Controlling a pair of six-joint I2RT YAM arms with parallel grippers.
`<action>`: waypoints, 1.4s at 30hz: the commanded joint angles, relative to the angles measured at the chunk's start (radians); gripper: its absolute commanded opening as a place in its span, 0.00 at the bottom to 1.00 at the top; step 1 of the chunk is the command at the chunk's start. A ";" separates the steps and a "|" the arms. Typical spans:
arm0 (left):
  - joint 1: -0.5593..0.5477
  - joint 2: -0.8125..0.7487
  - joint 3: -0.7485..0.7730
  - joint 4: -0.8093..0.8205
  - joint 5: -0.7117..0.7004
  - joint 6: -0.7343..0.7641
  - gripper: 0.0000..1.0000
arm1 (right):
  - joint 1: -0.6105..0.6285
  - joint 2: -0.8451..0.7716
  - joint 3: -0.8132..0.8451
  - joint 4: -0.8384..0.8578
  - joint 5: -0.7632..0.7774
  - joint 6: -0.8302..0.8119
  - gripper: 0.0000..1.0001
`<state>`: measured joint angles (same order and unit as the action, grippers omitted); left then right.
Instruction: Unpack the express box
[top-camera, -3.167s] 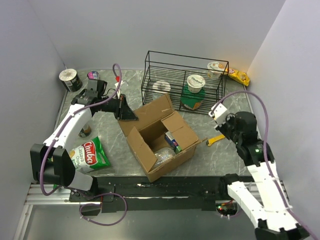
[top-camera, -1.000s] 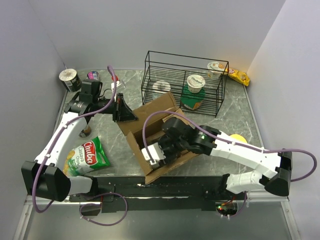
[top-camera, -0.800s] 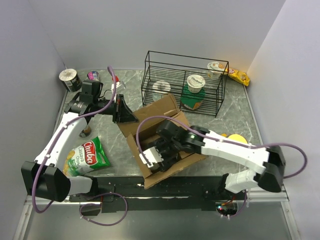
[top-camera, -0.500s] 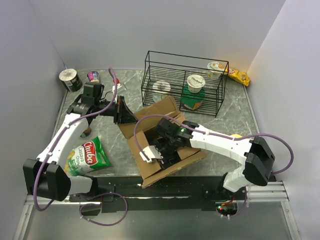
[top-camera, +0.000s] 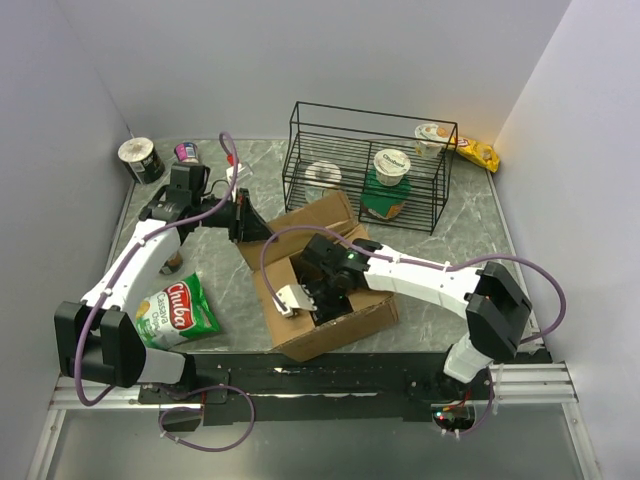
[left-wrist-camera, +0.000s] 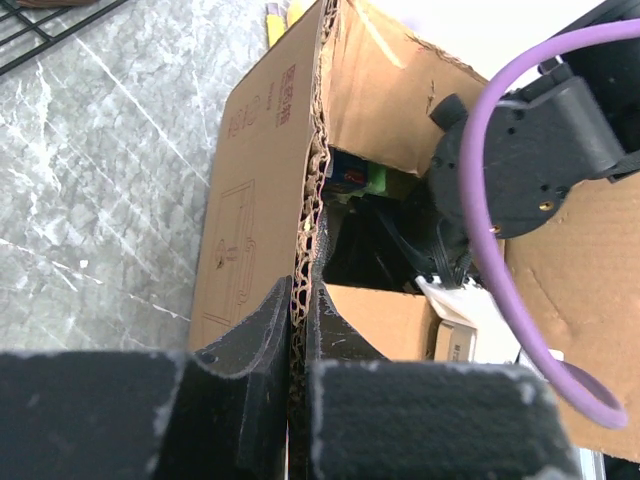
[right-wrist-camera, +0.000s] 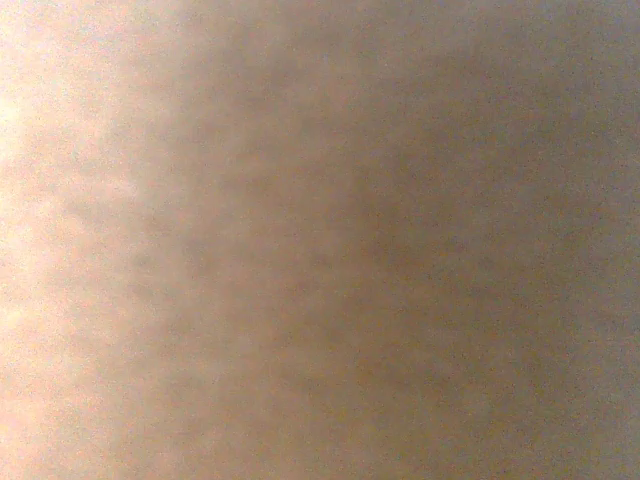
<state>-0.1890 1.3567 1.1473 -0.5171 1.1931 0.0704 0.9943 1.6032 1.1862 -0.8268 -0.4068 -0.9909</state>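
Right claw (top-camera: 318, 298) deeper in upward-open, diagonal express box (top-camera: 345, 326), grip unclear; left claw (left-wrist-camera: 298, 305) pinches flap (left-wrist-camera: 258, 200).

White arm shells (top-camera: 140, 262), black joints (top-camera: 498, 318), purple cables (top-camera: 228, 165), black left pincer (left-wrist-camera: 300, 330)

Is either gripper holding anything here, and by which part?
Left gripper pinches the express box by the corrugated edge of a raised flap. Right gripper is down inside the box; whether it holds anything cannot be told.

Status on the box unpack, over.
Left pincer shut on box flap. Right pincer down inside box, jaws unseen. Right wrist view just brown blur.
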 joint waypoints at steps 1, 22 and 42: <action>-0.018 -0.002 0.049 0.048 0.019 -0.044 0.01 | -0.014 -0.015 -0.008 0.052 0.073 0.038 0.14; -0.015 -0.036 0.022 -0.044 -0.105 0.003 0.01 | -0.533 -0.569 0.253 0.045 0.198 0.629 0.00; -0.017 -0.001 0.088 -0.147 -0.069 0.046 0.01 | -0.951 -0.514 0.013 -0.176 0.200 0.756 0.49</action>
<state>-0.2028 1.3552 1.1851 -0.6220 1.0832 0.0734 0.0212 1.1240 1.0111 -0.9539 -0.1040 -0.3244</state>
